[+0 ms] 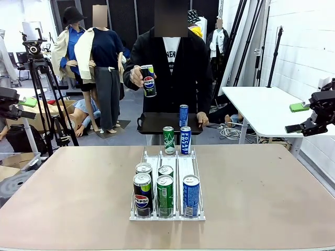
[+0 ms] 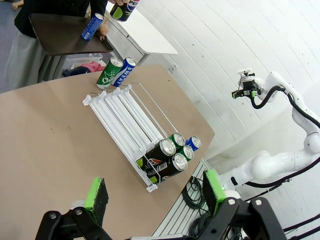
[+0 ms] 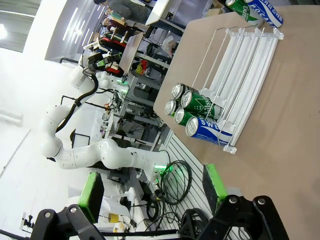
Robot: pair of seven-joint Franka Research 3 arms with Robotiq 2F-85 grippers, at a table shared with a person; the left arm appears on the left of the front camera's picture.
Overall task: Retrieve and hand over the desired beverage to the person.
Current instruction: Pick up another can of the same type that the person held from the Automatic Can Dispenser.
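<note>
The person [image 1: 172, 63], in a black jacket at the far side, holds up a black Pepsi can [image 1: 149, 81] in one hand. Their other hand steadies a black tray [image 1: 157, 124] with a blue can [image 1: 183, 115] standing on it. A white rack [image 1: 167, 157] on the table holds two Pepsi cans [image 1: 142, 193], two green cans [image 1: 165, 194] and a blue can [image 1: 191, 196] at its near end. At its far end stand a green can [image 1: 168, 140] and a blue can [image 1: 186, 140]. My left gripper [image 1: 25, 107] [image 2: 156, 192] hovers open off the table's left side. My right gripper [image 1: 296, 117] [image 3: 152, 187] hangs open off the right side. Both are far from the cans.
The brown table [image 1: 261, 198] has bare room on both sides of the rack. A camera tripod [image 1: 36, 57] stands at the back left. A white side table [image 1: 261, 107] sits at the back right, beyond my right gripper.
</note>
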